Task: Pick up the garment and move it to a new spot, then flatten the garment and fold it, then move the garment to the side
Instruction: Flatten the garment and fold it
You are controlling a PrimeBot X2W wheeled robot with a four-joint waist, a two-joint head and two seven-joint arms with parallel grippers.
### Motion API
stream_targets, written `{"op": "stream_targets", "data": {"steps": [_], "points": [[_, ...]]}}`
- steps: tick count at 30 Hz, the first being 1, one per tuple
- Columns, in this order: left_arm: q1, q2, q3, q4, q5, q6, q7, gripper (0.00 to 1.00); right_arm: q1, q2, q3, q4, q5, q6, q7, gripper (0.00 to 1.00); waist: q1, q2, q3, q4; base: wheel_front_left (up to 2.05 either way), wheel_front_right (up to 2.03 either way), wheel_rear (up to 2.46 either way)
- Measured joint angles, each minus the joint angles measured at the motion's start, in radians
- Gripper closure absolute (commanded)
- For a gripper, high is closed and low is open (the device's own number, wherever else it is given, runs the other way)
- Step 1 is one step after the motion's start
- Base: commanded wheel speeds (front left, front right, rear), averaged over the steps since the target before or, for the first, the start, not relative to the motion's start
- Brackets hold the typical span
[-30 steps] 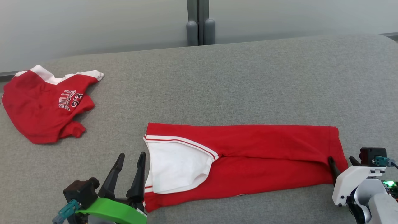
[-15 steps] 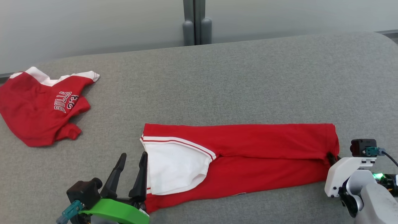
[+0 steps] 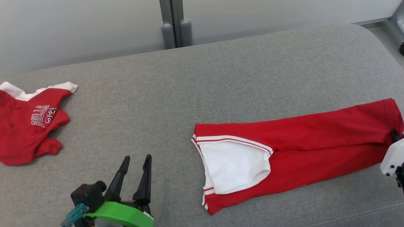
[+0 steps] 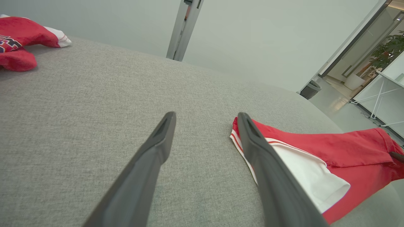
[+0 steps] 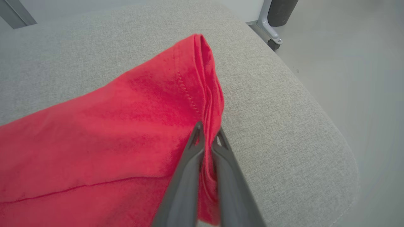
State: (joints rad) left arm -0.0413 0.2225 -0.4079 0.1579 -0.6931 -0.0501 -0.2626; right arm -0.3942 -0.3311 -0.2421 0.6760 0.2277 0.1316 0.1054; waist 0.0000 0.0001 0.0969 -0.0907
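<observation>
The garment (image 3: 315, 138) is a long red piece with a white, red-striped inner panel at its left end, its left part lying flat on the grey cushion (image 3: 189, 78) and its right end lifted by my right gripper. My right gripper (image 3: 395, 136) is at the picture's right edge, shut on the garment's right hem. In the right wrist view its fingers (image 5: 209, 130) pinch the stitched hem fold of the red cloth (image 5: 110, 126). My left gripper (image 3: 137, 157) stands open at the lower left, empty, a hand's width left of the garment. The left wrist view shows its fingers (image 4: 205, 116) spread above bare cushion, the garment (image 4: 347, 148) to their right.
A second red jersey (image 3: 28, 126) with white trim and lettering lies crumpled at the far left, also seen in the left wrist view (image 4: 15, 34). A grey post (image 3: 175, 22) stands behind the cushion. The cushion's rounded right edge (image 5: 315, 126) drops to the floor just beyond the hem.
My right gripper has shut on the garment's right hem and drawn the garment to the right, away from my left gripper. The camera has also turned to the right.
</observation>
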Motion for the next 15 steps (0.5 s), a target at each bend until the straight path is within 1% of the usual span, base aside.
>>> {"op": "stream_targets", "data": {"steps": [1,2,5,8,11,15], "points": [[0.0,-0.002,0.003,0.004,0.001,-0.002,0.0,0.0,0.0,0.006,-0.004,-0.006,0.004,0.0,0.002,1.0,0.0,0.0,0.0,-0.004,0.0,0.0,0.0],[0.0,-0.005,0.005,0.011,0.003,-0.004,0.0,0.0,0.0,0.026,-0.007,-0.022,0.03,0.0,0.011,1.0,0.0,0.0,0.0,-0.01,0.0,0.0,0.0],[0.0,-0.007,0.005,0.02,0.012,-0.008,0.0,0.0,0.002,0.063,0.017,-0.066,0.07,0.0,0.027,1.0,0.0,0.0,-0.002,-0.013,0.0,0.0,0.0],[-0.001,-0.011,0.011,0.031,0.014,-0.013,0.0,0.0,0.013,0.095,0.065,-0.136,0.121,0.0,0.045,1.0,0.0,0.0,-0.004,-0.009,0.0,0.0,0.0],[-0.002,-0.014,0.018,0.039,0.013,-0.019,0.0,0.0,0.033,0.133,0.126,-0.231,0.169,0.0,0.064,1.0,0.0,0.0,-0.007,-0.001,0.0,0.0,0.0],[-0.004,-0.02,0.022,0.044,0.014,-0.024,0.0,0.0,0.069,0.179,0.209,-0.34,0.208,0.0,0.093,1.0,0.0,0.0,-0.013,0.013,0.0,0.0,0.0]]}}
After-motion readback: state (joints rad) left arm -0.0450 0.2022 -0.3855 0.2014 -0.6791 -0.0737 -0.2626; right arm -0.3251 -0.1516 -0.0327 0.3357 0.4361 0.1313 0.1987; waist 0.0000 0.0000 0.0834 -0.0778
